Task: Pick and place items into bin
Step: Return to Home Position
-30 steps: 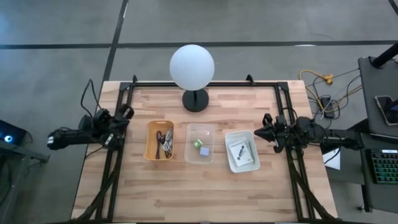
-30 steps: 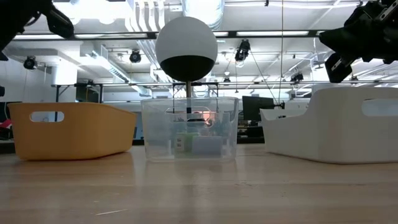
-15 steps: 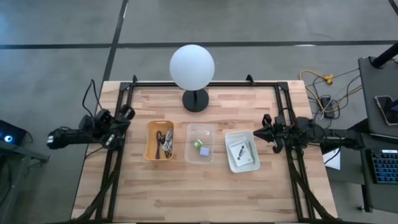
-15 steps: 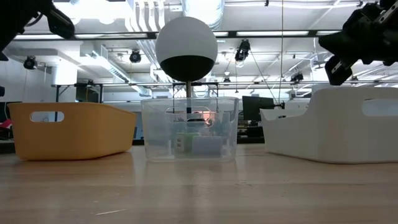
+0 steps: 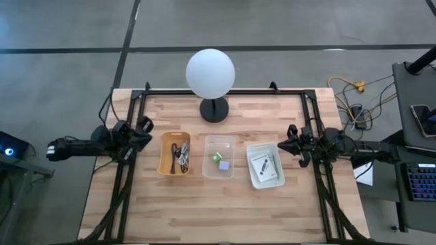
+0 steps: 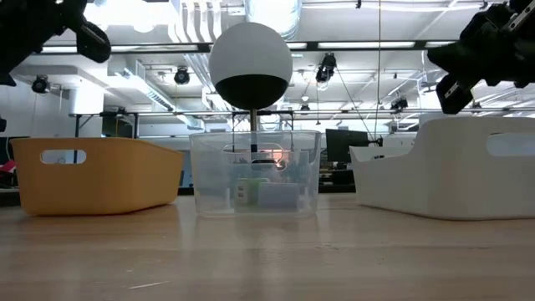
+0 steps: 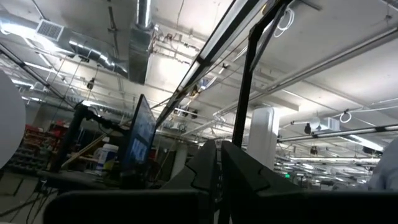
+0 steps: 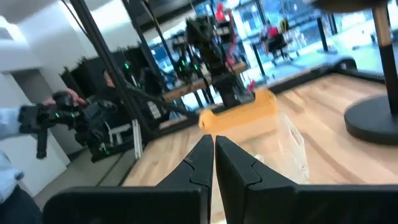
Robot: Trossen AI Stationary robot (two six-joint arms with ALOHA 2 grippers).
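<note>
Three bins stand in a row mid-table: a yellow bin (image 5: pixel 165 154), a clear bin (image 5: pixel 219 143) and a white bin (image 5: pixel 265 179). Dark coiled cables (image 5: pixel 180 155) lie in the yellow bin. A green cube (image 5: pixel 216 157) and a pale purple cube (image 5: pixel 223 165) sit in the clear bin, and white printed packets (image 5: pixel 263 165) in the white one. No purple stick shows. My left gripper (image 5: pixel 145 127) is shut and hovers left of the yellow bin. My right gripper (image 5: pixel 280 145) is shut and hovers right of the white bin. Both are raised above the table and hold nothing.
A white globe lamp (image 5: pixel 210 73) on a black base (image 5: pixel 214 109) stands behind the bins at the table's far edge. Black frame rails (image 5: pixel 129 170) run along the left and right sides. Bare wood (image 5: pixel 218 211) lies in front of the bins. A person shows in the right wrist view (image 8: pixel 12 124).
My left gripper has shifted a little toward the yellow bin and slightly down, staying shut. The right arm and the bins have kept still.
</note>
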